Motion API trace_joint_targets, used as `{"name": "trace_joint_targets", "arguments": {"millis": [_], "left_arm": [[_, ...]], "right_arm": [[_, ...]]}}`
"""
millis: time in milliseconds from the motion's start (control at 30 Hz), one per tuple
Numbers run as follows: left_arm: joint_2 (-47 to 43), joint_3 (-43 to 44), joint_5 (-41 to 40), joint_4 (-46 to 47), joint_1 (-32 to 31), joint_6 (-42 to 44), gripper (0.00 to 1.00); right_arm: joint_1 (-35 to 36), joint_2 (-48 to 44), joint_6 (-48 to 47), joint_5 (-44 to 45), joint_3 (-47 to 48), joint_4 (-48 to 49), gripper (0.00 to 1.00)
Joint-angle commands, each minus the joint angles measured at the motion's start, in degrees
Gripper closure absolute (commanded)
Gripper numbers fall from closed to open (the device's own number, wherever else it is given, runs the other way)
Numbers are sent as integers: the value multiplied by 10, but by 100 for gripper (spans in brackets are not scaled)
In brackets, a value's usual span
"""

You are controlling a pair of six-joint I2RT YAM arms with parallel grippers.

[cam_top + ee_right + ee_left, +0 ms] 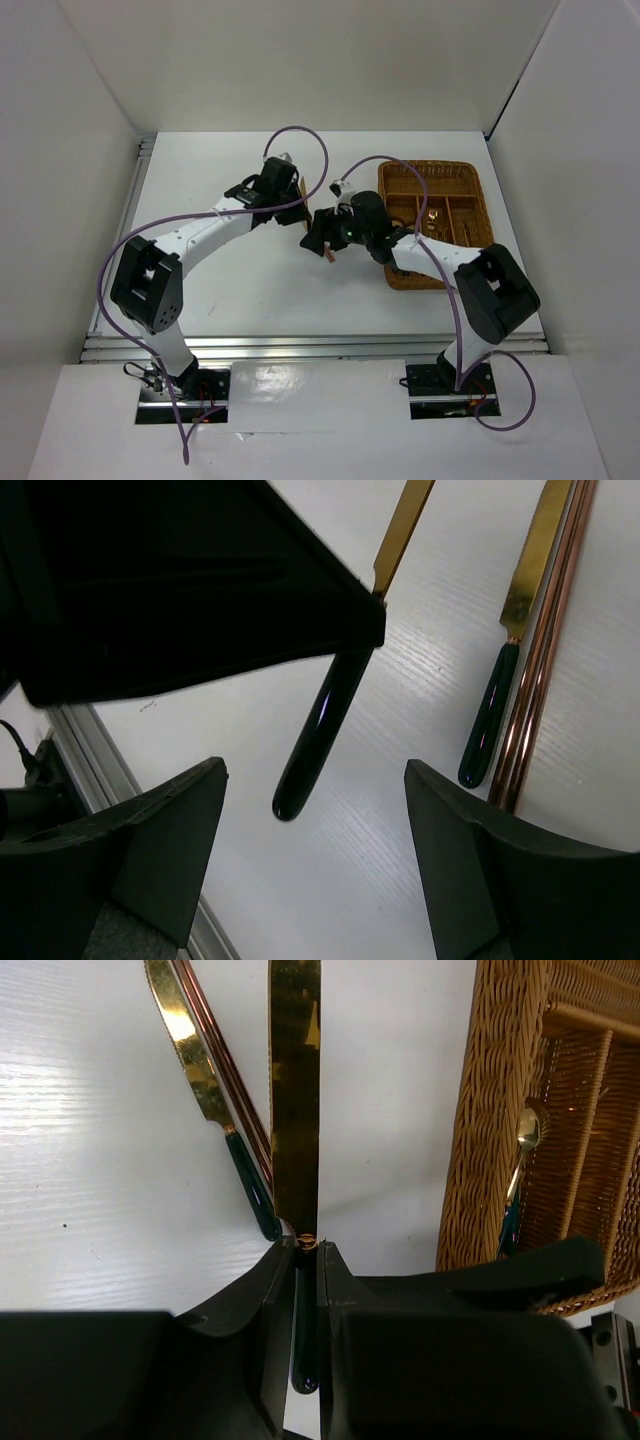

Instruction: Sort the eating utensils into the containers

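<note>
My left gripper [307,1250] is shut on the dark green handle of a gold-headed utensil [295,1090] and holds it above the table; it also shows in the top view [282,180]. Its head is a knife blade. My right gripper [315,777] is open, and that handle's free end [318,730] hangs between its fingers without touching them; the top view [323,240] shows it left of the tray. A gold knife [195,1060] and two brown chopsticks [228,1075] lie on the table. The wicker tray [490,1110] holds a gold spoon [527,1130].
The tray [480,200] stands at the right rear of the white table, with narrow compartments holding some cutlery. A metal rail [95,760] runs along the table's edge. Purple cables loop over both arms. White walls enclose the table.
</note>
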Motion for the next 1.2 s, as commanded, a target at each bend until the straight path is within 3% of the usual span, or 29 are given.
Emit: {"name": "trace_joint_targets", "arguments": {"millis": [0, 67, 200, 233, 333, 367, 467, 667, 800, 1000, 1167], "left_arm": [[-31, -7, 21, 28, -2, -17, 86], [-37, -12, 26, 34, -2, -17, 86], [-37, -23, 38, 46, -2, -22, 85], [-42, -23, 38, 46, -2, -27, 85], [-42, -23, 51, 52, -2, -27, 85], [-42, -23, 51, 58, -2, -22, 85], [-42, -16, 51, 52, -2, -17, 75], [-72, 20, -12, -8, 3, 26, 34], [-112, 25, -30, -24, 21, 59, 23], [-120, 36, -36, -43, 55, 105, 20], [-114, 7, -12, -43, 84, 118, 20]], "right_arm": [[6, 13, 3, 16, 37, 45, 20], [6, 19, 3, 21, 44, 45, 22], [11, 25, 3, 41, 44, 50, 43], [11, 25, 3, 48, 44, 50, 54], [11, 30, 3, 60, 49, 38, 67], [11, 30, 3, 60, 49, 38, 78], [11, 30, 3, 81, 55, 22, 90], [11, -24, -23, 188, 69, -76, 95], [5, -94, -41, 275, 62, -153, 96], [-34, -234, -46, 387, 17, -217, 96], [-103, -267, -41, 523, 17, -311, 96]]}}
